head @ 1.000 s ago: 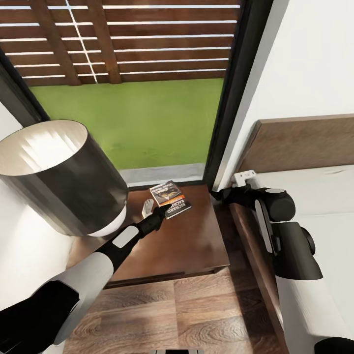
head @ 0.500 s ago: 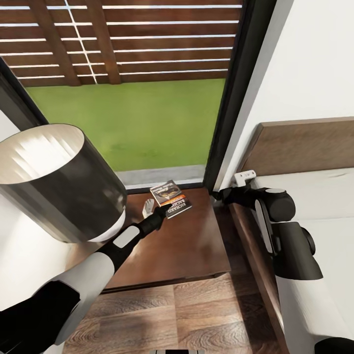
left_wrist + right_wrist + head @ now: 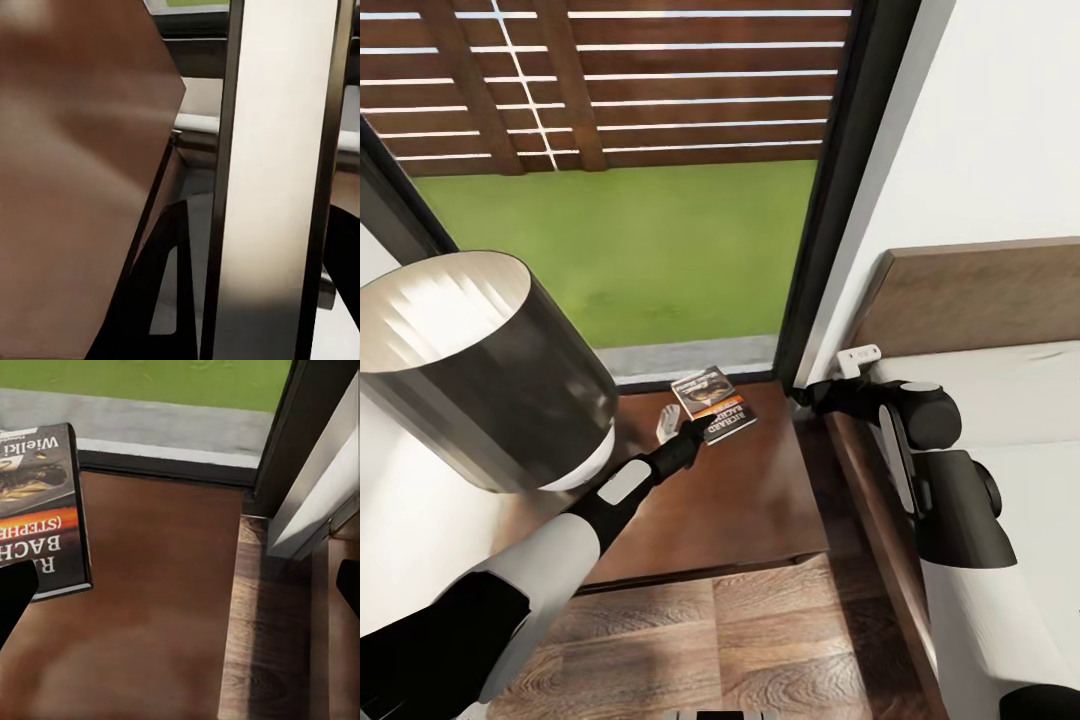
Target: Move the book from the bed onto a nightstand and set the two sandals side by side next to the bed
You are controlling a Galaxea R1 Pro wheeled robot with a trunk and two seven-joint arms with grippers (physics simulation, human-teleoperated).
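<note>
The book (image 3: 716,398), dark with an orange band, is held above the far edge of the nightstand (image 3: 745,500). My left gripper (image 3: 703,422) reaches over the nightstand with its black tip on the book's near corner, shut on it. Up close, the book (image 3: 37,510) is held above the nightstand's glossy top (image 3: 165,607). My right gripper (image 3: 798,393) hovers at the nightstand's far right corner, beside the bed (image 3: 1010,400). It stands open (image 3: 180,600), dark fingertips far apart and nothing between them. The sandals are out of view.
A large grey lamp shade (image 3: 470,360) stands over the nightstand's left part, close to my left forearm. A dark window frame (image 3: 840,200) rises behind the nightstand, with grass and a fence outside. The brown headboard (image 3: 970,290) and wood-plank floor (image 3: 760,640) border the nightstand.
My left gripper has slid slightly to the right along the nightstand's far edge, and the book has shifted with it. The right arm has stayed put.
</note>
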